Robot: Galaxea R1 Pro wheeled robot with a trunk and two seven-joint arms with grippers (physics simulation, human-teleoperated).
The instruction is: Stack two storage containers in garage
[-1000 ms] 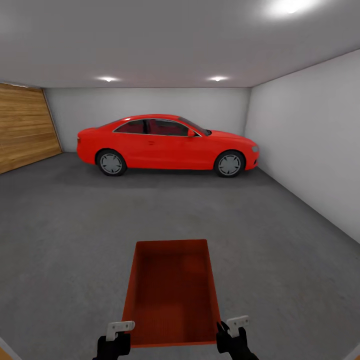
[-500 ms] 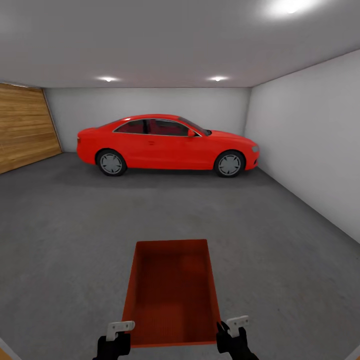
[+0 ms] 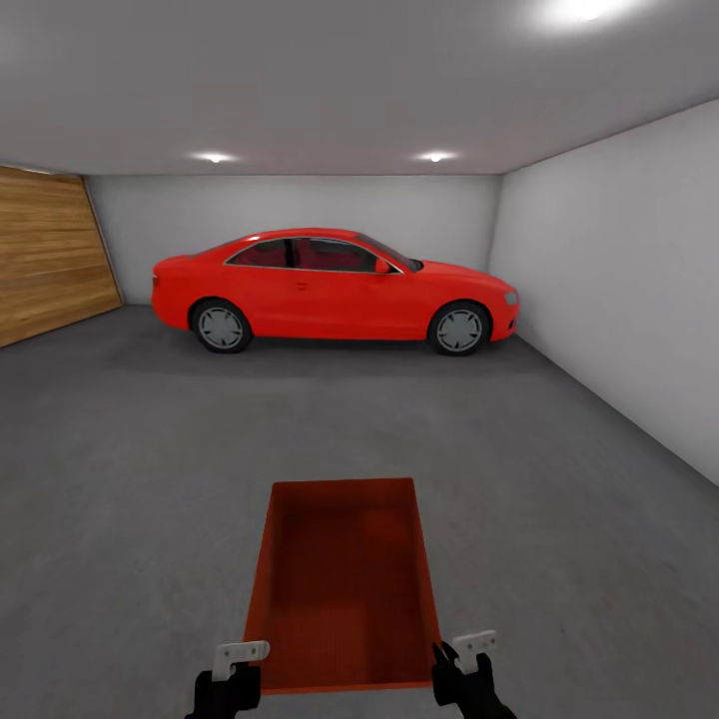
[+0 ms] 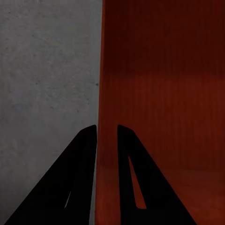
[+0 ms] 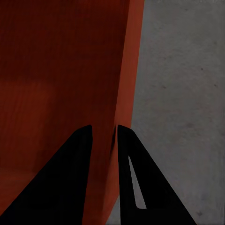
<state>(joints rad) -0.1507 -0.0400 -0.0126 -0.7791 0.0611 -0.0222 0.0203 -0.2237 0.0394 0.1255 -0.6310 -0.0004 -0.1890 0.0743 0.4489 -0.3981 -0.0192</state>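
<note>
While both pincers grip its walls, container (image 3: 343, 584) holds nothing.

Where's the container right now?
In the head view the storage container sits low and centre, held over the garage floor between the left hand and right hand, with the red car ahead.
</note>
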